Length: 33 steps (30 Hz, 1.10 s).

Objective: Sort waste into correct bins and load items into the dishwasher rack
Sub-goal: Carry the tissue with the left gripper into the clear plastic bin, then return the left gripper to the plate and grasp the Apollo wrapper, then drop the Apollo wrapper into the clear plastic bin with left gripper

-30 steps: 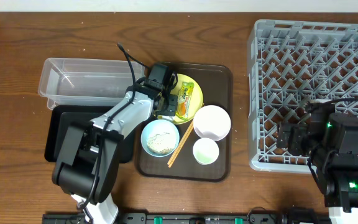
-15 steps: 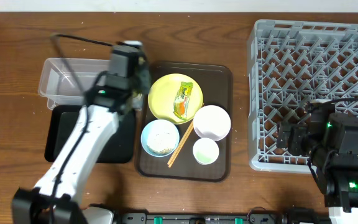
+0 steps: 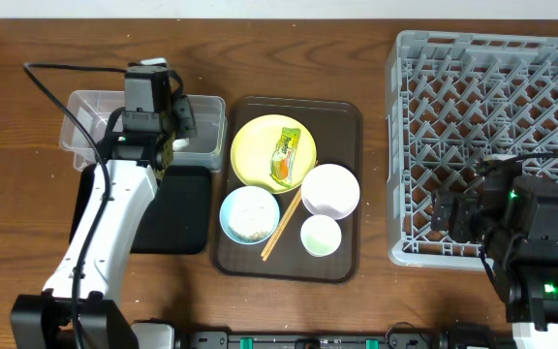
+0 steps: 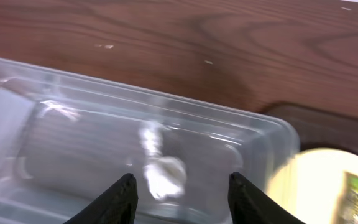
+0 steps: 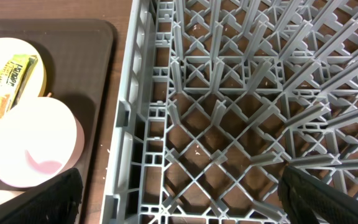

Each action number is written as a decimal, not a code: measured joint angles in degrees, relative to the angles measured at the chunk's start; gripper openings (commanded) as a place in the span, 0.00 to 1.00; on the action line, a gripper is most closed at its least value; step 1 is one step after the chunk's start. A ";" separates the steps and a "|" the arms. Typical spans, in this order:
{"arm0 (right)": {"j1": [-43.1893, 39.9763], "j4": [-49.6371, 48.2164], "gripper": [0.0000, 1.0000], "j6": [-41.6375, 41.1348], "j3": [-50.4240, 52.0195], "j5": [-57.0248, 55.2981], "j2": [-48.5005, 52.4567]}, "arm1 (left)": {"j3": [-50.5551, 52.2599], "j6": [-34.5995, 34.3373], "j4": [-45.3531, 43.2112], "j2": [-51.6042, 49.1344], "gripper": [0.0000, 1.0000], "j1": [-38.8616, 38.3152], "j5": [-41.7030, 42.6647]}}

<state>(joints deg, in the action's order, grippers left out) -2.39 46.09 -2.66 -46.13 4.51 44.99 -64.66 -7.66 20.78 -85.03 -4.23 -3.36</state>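
Spread empty over the clear tub [image 3: 85, 131], the left gripper [image 4: 182, 180] is risking clipping the tub's 3 o'clock wall if reaching low toward the snack wrapper [image 3: 287, 155].

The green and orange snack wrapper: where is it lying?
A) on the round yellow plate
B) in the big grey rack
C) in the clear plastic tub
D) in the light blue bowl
A: the crumpled green and orange snack wrapper lies on the round yellow plate.

Left tool [image 4: 182, 186], right tool [image 5: 182, 194], both spread.
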 measured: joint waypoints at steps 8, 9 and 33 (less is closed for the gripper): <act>0.00 0.00 0.99 0.00 0.00 0.00 0.00 | 0.00 0.09 -0.11 -0.17 0.54 -7.78 12.44; 0.00 0.00 0.99 0.00 0.00 0.00 0.00 | 0.00 0.09 -0.26 -0.37 0.55 -9.03 13.14; 0.00 0.11 0.99 0.00 0.00 0.00 0.00 | 0.00 0.17 -6.36 -24.48 0.73 -19.96 16.83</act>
<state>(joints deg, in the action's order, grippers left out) -2.39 46.19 -2.66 -46.13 4.51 44.99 -64.66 -7.49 14.41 -109.51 -24.18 13.47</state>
